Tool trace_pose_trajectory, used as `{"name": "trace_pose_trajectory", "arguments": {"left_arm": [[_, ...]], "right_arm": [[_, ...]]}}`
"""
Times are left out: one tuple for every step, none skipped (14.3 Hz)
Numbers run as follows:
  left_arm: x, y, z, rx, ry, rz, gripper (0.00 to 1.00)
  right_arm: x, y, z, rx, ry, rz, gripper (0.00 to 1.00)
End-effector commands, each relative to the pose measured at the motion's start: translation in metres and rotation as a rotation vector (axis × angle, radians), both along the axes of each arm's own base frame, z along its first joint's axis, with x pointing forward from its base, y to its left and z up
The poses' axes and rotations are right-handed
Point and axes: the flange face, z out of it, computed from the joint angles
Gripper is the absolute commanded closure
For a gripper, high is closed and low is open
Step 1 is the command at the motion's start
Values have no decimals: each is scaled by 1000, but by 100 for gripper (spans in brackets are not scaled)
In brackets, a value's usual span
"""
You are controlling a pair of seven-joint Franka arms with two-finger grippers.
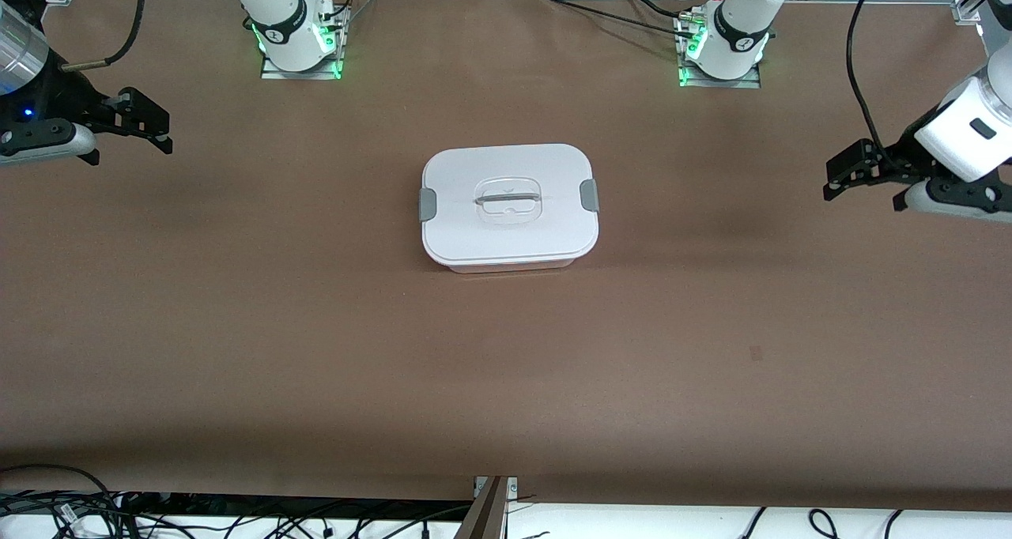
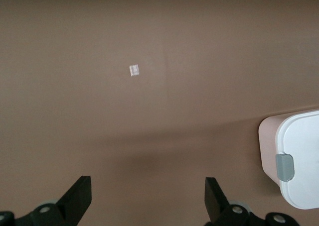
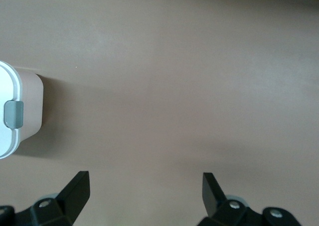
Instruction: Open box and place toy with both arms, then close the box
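Bare brown table surface (image 1: 506, 381) nearest the camera, nothing lying on it there. Mid-table: white rounded-rectangular plastic box (image 1: 510, 205), lid on and sitting flat, a grey latch clip (image 1: 428, 205) at the right arm's end and another grey latch clip (image 1: 588, 196) at the left arm's end, both down against the sides, recessed handle (image 1: 507, 199) in the lid centre. No toy visible in any view; the box isn't see-through, so I can't tell if it's inside.

Left gripper (image 1: 862, 179) hangs over the table at the left arm's end, well apart from the box, fingers spread wide, nothing between them. Right gripper (image 1: 142, 128) likewise at the right arm's end, wide apart, holding nothing.

Progress: a closed box with both grippers empty fits either a box awaiting opening, or the toy packed and the lid shut again. Pictures don't settle which.
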Motion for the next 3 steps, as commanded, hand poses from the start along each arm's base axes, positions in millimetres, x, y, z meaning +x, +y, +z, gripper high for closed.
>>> {"name": "trace_pose_trajectory", "arguments": {"left_arm": [[-17,3,-2,76,-15,38,0],[-19,3,-5,76,-5,37,0],[-19,3,-7,72,2,37,0]], "right_arm": [[-2,-2,7,0,-9,9,0],[-2,-2,7,0,-9,9,0],[-2,-2,8,0,-11,9,0]]}}
